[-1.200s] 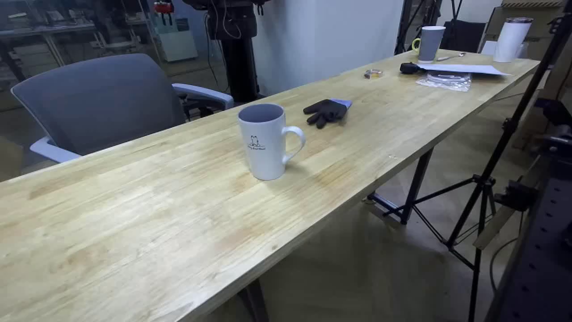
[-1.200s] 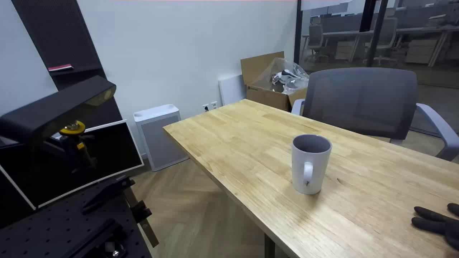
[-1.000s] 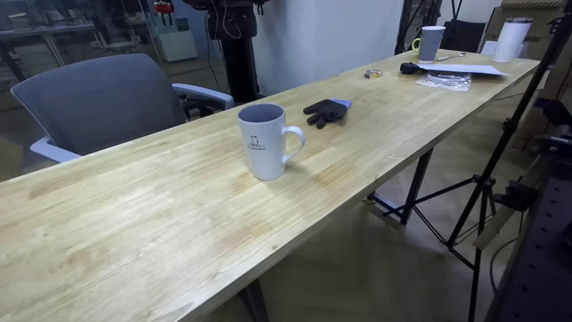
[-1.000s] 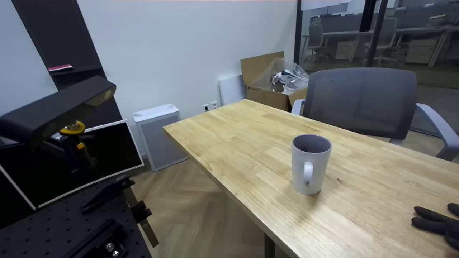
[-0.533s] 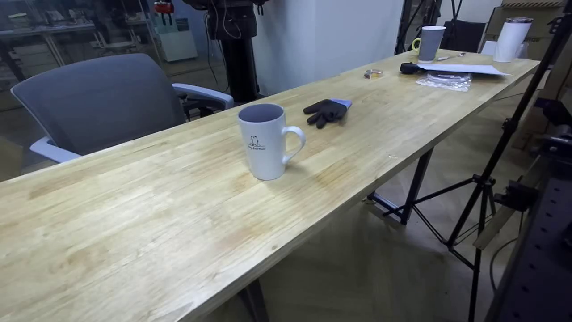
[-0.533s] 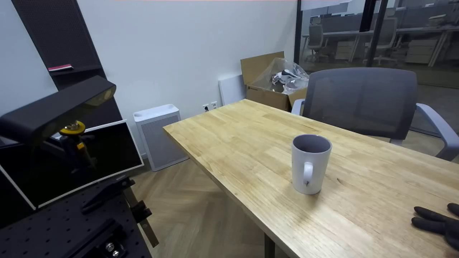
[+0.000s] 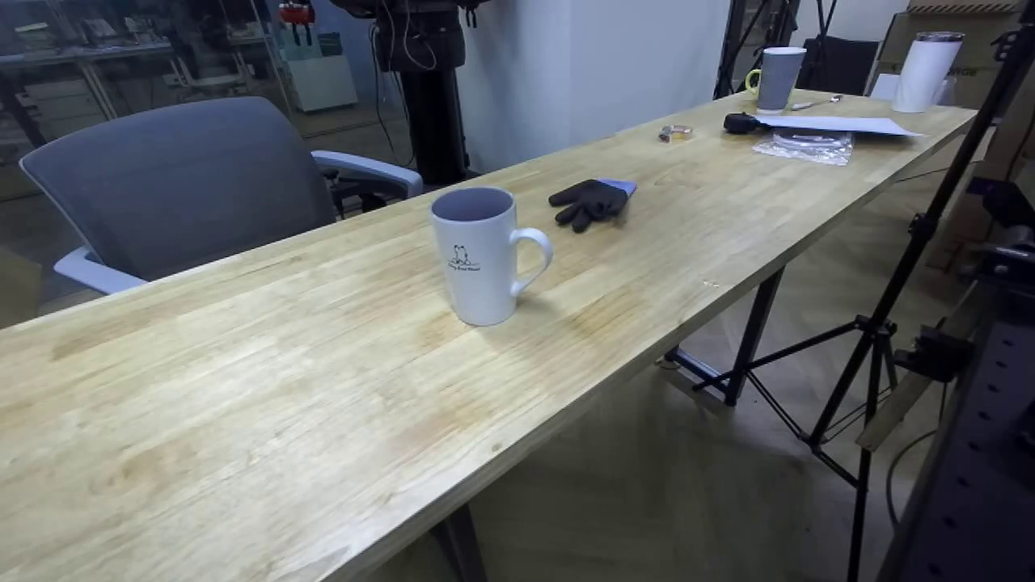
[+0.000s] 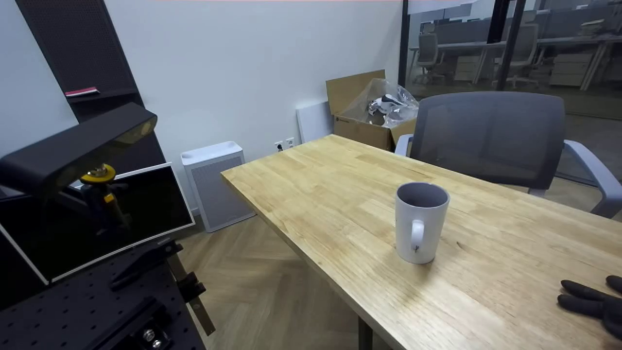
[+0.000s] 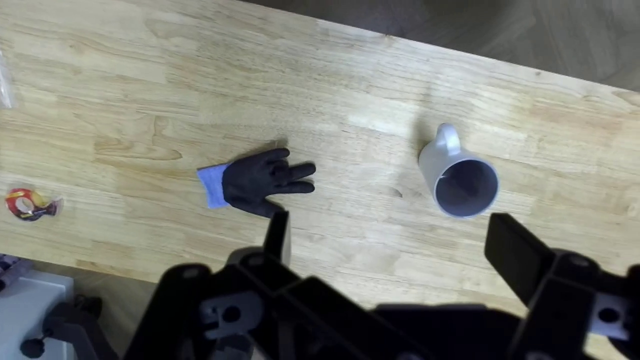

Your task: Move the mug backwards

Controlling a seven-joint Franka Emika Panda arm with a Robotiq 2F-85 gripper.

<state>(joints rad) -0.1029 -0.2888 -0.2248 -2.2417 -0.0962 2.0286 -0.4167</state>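
Above the mug [image 8: 421,231]: open air, as far as both exterior views show.
Handle [image 9: 448,138]: juts from the mug's flank, in the way on that side.
Glove [image 9: 252,182]: lies low, well apart from the mug, with a wide, passable strip of tabletop [image 9: 355,215] between.
Chair [image 7: 186,186]: rises past the tabletop edge, opposite the mug's handle.
Tripod [image 7: 876,326]: stands off the tabletop, on the mug's handle side.

We can read no text with certainty. On the mug [image 7: 477,279], we find a printed line [image 7: 464,267] below a small drawing [image 7: 461,255]; its letters are too small to read. Well beyond the mug, on its handle side, a brown box [image 7: 988,44] bears blurred dark lettering [image 7: 962,72]. On the mug's opposite side, an open carton [image 8: 362,131] carries a small illegible mark [image 8: 341,119].
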